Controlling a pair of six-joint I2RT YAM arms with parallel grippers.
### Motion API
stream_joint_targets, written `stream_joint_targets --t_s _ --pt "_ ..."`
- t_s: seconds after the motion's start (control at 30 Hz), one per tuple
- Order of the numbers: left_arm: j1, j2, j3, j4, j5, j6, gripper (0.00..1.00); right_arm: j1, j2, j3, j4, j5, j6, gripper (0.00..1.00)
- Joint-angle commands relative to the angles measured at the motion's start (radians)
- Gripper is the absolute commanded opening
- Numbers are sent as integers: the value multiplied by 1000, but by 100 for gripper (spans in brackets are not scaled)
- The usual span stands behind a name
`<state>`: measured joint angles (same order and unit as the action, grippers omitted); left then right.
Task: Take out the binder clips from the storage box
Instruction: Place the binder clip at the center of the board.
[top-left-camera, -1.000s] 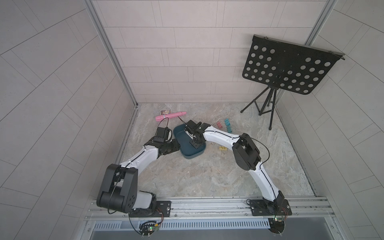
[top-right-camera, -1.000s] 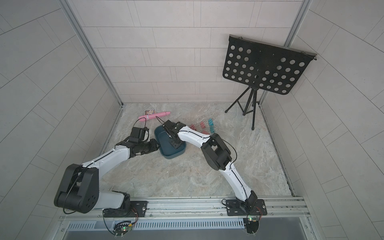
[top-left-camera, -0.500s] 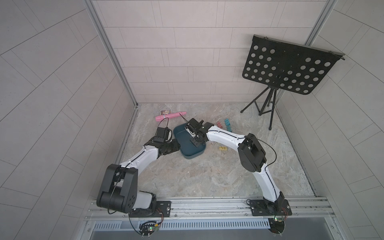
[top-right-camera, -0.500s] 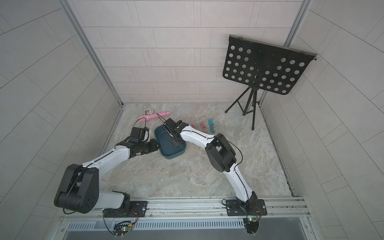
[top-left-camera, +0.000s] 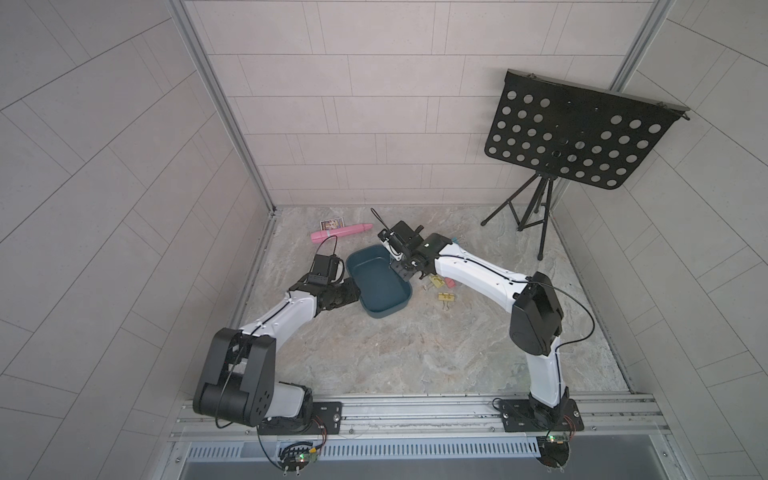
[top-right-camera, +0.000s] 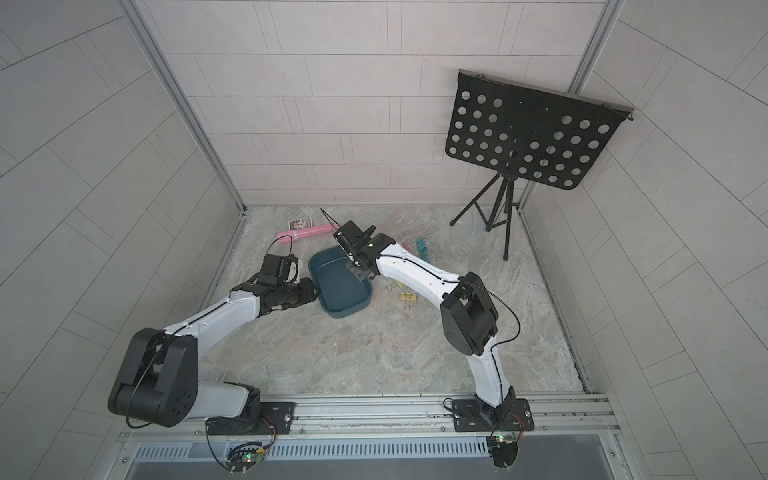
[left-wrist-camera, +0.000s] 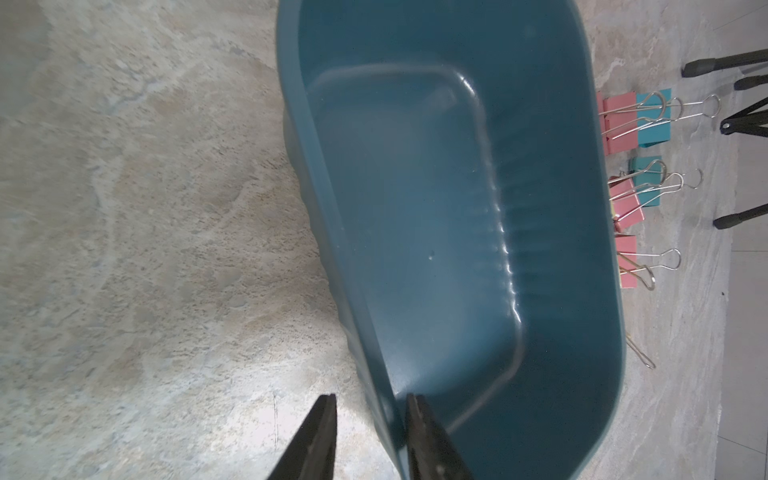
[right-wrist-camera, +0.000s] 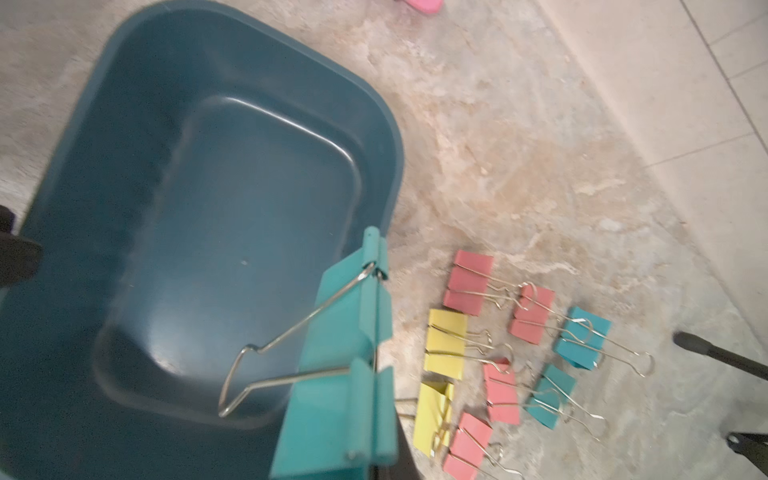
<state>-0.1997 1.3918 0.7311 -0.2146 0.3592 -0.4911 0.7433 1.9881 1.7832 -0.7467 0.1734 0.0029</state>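
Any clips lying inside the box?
No, the box floor is bare; the clips lie outside it.

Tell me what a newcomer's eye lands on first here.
A teal binder clip looms in the right wrist view, pinched in the right gripper over the edge of the empty dark teal storage box, whose opposite wall the left gripper straddles. Beside the box, pink, yellow and teal binder clips lie clustered on the marbled table. A black perforated music stand stands in the far corner.
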Motion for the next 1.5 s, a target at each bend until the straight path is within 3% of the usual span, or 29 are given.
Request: stream_joint_targets --t_s 0.0,0.4,0.6,0.97,1.47 --pt "-3 -2 21 -9 -16 26 37 -65 -96 -60 -75 81 -34 0" --pt "-3 -11 4 26 -9 20 37 -250 -254 -265 -238 323 -109 0" --pt "-3 -16 4 39 1 17 37 -296 -196 -311 -269 388 -124 0" --pt "-3 -16 1 44 5 17 37 -305 -32 -253 -317 442 -130 0" --pt "-3 -8 -1 53 8 16 37 -303 39 -243 -287 477 -124 0"
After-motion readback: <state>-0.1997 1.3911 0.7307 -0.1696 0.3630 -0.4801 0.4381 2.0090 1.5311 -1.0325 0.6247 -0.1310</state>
